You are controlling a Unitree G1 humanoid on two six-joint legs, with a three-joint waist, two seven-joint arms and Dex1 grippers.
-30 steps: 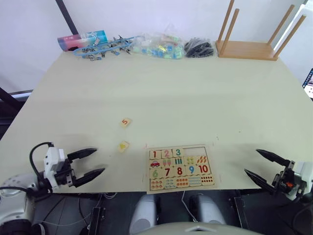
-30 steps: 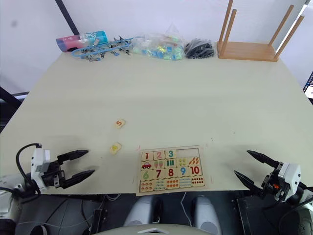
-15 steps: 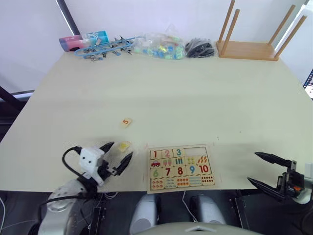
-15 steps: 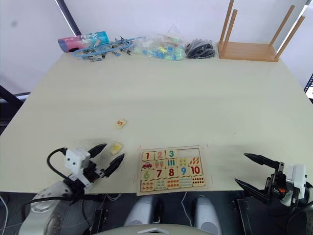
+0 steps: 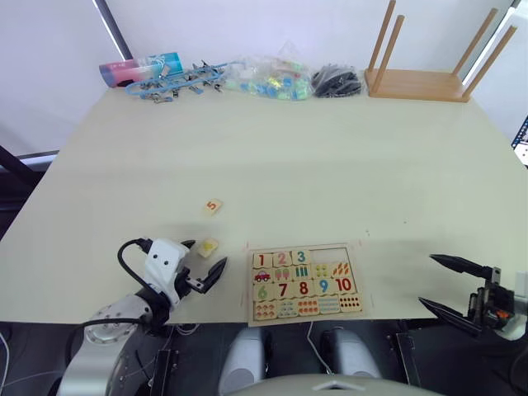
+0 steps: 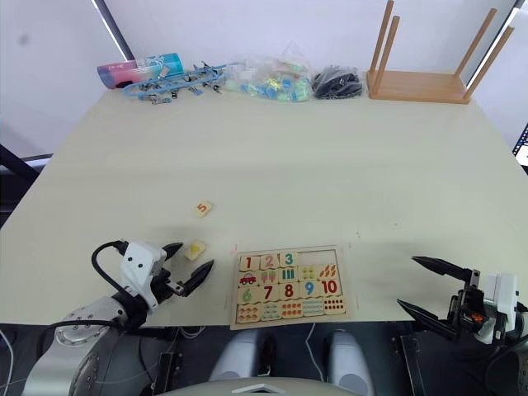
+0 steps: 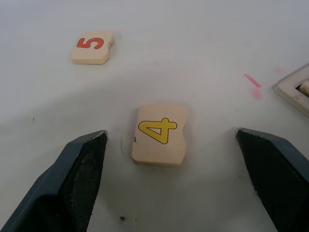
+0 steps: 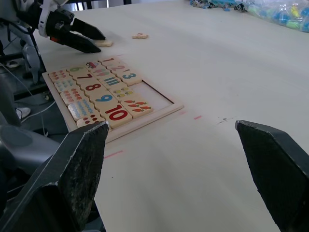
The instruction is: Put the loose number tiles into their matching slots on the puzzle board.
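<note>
Left hand (image 7: pixel 166 145) has advanced, fingers apart around the flat yellow-4 tile (image 7: pixel 160 134).

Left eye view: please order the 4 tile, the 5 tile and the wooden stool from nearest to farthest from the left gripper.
1. 4 tile, just ahead of the left gripper.
2. 5 tile, farther up the table.
3. Wooden stool, far right corner.

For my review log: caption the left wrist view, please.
Open left gripper straddles the yellow 4 tile; the 5 tile lies beyond.
</note>
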